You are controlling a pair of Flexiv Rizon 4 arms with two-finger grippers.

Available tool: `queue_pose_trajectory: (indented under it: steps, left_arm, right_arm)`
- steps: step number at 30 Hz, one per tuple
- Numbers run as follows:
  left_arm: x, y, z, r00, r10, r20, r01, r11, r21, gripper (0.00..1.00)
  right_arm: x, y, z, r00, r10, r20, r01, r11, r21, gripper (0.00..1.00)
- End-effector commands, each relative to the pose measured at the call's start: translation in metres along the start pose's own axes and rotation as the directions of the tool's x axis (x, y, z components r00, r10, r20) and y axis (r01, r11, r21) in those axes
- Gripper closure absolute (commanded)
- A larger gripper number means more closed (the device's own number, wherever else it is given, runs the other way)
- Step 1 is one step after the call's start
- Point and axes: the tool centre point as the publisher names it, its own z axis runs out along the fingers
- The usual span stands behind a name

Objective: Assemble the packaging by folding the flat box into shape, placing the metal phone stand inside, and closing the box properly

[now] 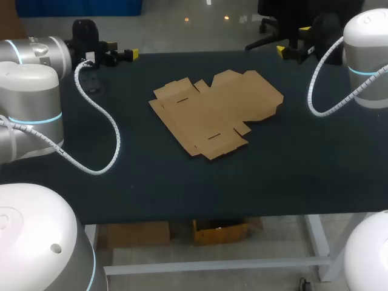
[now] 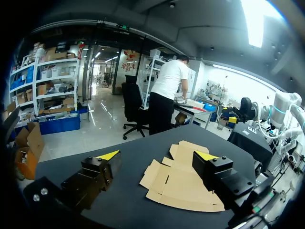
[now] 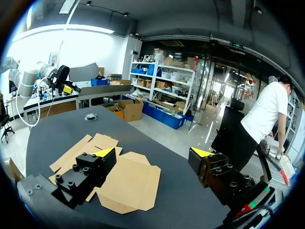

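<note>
Head view: one flat brown cardboard box blank (image 1: 215, 112) lies unfolded mid dark table (image 1: 182, 182), left gripper (image 2: 157, 155) and right gripper (image 3: 152, 152) both spread wide, empty, one small dark item (image 1: 91, 83) near the left arm too dim to identify.

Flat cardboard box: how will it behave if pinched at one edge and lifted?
The flat box is one thin sheet, so probably light. Likely floppy, hinging at its cut flaps. Lying flush on the table, it may slide rather than lift.
</note>
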Motion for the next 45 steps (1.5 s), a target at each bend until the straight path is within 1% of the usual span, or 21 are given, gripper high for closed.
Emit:
queue_pose_trajectory:
  steps: [1,14,20,22,23,26,27,28,30,32,34,38,40,45]
  left_arm:
    - [0.0,0.0,0.001,1.0,0.0,0.0,0.0,1.0,0.0,0.0]
    - [0.0,0.0,0.001,1.0,0.0,0.0,0.0,1.0,0.0,0.0]
    - [0.001,-0.003,-0.001,1.0,0.006,-0.007,-0.006,1.0,-0.023,0.0]
    - [0.002,-0.003,-0.001,1.0,-0.002,-0.003,0.002,0.999,-0.043,0.0]
    - [0.002,-0.004,-0.001,1.0,-0.004,-0.004,0.004,0.999,-0.051,0.0]
    - [0.004,-0.004,-0.002,1.0,-0.014,-0.005,0.014,0.997,-0.078,0.0]
    - [0.005,-0.004,-0.002,1.0,-0.017,-0.002,0.017,0.996,-0.085,0.0]
    - [0.006,-0.004,-0.002,1.0,-0.02,-0.006,0.019,0.995,-0.094,0.0]
    - [0.007,-0.004,-0.003,1.0,-0.028,-0.004,0.027,0.993,-0.112,0.0]
    - [0.008,-0.004,-0.003,0.999,-0.037,-0.004,0.036,0.99,-0.136,0.0]
    - [0.01,-0.003,-0.004,0.999,-0.035,0.008,0.036,0.985,-0.168,0.0]
    - [0.013,-0.001,-0.003,0.998,-0.056,0.006,0.056,0.972,-0.227,0.0]
    - [0.014,0.002,-0.004,0.998,-0.065,0.007,0.065,0.967,-0.248,0.0]
    - [0.017,0.008,-0.004,0.996,-0.086,0.011,0.086,0.949,-0.305,0.0]
  right_arm:
    - [0.001,0.0,-0.001,1.0,0.0,0.002,0.0,1.0,-0.003,0.0]
    - [0.001,0.0,-0.001,1.0,0.0,0.002,0.0,1.0,-0.003,0.0]
    - [0.001,-0.001,0.0,1.0,0.014,-0.017,-0.014,1.0,0.016,0.0]
    - [0.0,-0.003,0.001,0.999,0.032,-0.02,-0.032,0.998,0.045,0.0]
    - [0.0,-0.003,0.0,0.999,0.04,-0.027,-0.039,0.998,0.044,0.0]
    - [0.0,-0.006,-0.001,0.997,0.066,-0.038,-0.063,0.994,0.087,0.0]
    - [0.0,-0.007,-0.001,0.997,0.074,-0.037,-0.069,0.991,0.112,0.0]
    - [0.0,-0.008,0.0,0.996,0.081,-0.043,-0.076,0.991,0.109,0.0]
    - [0.0,-0.01,-0.003,0.993,0.107,-0.051,-0.099,0.986,0.134,0.0]
    - [0.002,-0.012,-0.005,0.991,0.122,-0.062,-0.113,0.984,0.14,0.0]
    - [0.003,-0.015,-0.007,0.988,0.141,-0.066,-0.129,0.978,0.163,0.0]
    - [0.006,-0.022,-0.008,0.977,0.2,-0.077,-0.179,0.959,0.222,0.0]
    - [0.008,-0.025,-0.01,0.971,0.223,-0.08,-0.2,0.953,0.228,0.0]
    - [0.01,-0.033,-0.014,0.955,0.289,-0.068,-0.261,0.927,0.27,0.0]
